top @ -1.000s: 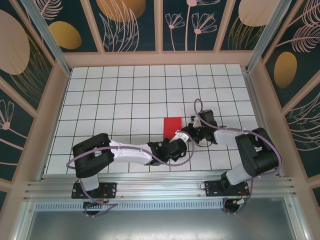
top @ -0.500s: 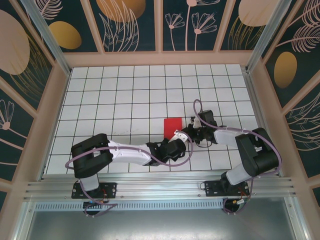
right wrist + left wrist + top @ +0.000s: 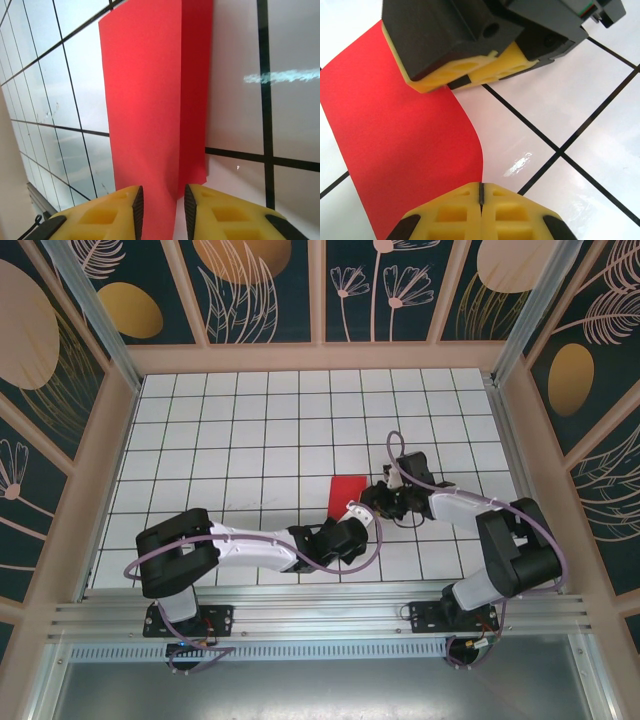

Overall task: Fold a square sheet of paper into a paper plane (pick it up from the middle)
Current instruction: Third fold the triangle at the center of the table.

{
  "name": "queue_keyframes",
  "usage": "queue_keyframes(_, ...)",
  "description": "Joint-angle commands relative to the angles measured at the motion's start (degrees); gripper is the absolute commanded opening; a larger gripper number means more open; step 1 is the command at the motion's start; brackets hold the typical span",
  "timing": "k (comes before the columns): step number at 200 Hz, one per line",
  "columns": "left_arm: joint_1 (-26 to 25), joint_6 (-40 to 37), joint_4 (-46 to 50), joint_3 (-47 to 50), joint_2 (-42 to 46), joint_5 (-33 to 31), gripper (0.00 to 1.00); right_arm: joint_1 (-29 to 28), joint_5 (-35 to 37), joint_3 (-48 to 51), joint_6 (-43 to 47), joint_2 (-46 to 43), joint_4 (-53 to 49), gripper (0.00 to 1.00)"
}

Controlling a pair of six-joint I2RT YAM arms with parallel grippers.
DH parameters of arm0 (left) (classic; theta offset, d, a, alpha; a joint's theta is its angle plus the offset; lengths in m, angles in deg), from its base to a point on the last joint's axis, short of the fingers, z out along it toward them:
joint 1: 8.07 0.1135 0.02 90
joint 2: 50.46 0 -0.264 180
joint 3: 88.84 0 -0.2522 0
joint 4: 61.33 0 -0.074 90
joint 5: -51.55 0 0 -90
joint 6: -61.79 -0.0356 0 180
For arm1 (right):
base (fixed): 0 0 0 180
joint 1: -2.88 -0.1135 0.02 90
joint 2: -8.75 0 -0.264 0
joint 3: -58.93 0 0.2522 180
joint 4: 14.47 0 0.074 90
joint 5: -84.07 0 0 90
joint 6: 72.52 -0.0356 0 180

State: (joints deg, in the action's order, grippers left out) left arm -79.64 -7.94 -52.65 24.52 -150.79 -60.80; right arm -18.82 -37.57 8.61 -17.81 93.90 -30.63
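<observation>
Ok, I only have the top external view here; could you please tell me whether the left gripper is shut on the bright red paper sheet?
Observer: In the left wrist view the left gripper has its yellow fingers pressed together, and the edge of the thin bright red paper sheet runs into their seam.
Operator: Thank you. And the right gripper?
Observer: Its wrist view shows the right gripper with fingers apart, the sheet between them.
Operator: Is the sheet lying flat?
Observer: No, its free edge bows in a curve between the two grippers.
</observation>
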Motion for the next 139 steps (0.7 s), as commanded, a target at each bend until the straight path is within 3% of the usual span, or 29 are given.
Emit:
queue_keyframes(1, 0.5, 0.3, -1.4, 0.9, 1.8, 0.6, 0.0, 0.6, 4.6, -2.6, 2.0, -2.0, -4.5, 0.32)
queue_keyframes(20, 0.8, 0.4, -1.1, 1.0, 1.8, 1.1, 0.0, 1.0, 7.0, -3.0, 1.5, -3.7, -4.2, 0.29)
queue_keyframes(66, 1.3, 0.5, -1.6, 1.4, 1.8, 3.1, 0.0, 0.2, 0.3, -6.6, 3.6, 0.7, -1.8, 0.1)
queue_keyframes(103, 1.6, 0.5, -1.8, 1.5, 1.8, 4.4, 0.0, -1.1, -2.0, -10.5, 7.7, 8.2, -3.1, 0.09)
queue_keyframes(139, 3.4, 2.1, -2.2, 1.9, 3.9, 8.3, 0.0, -2.5, 3.5, -15.6, 14.6, 14.4, -10.1, 0.09)
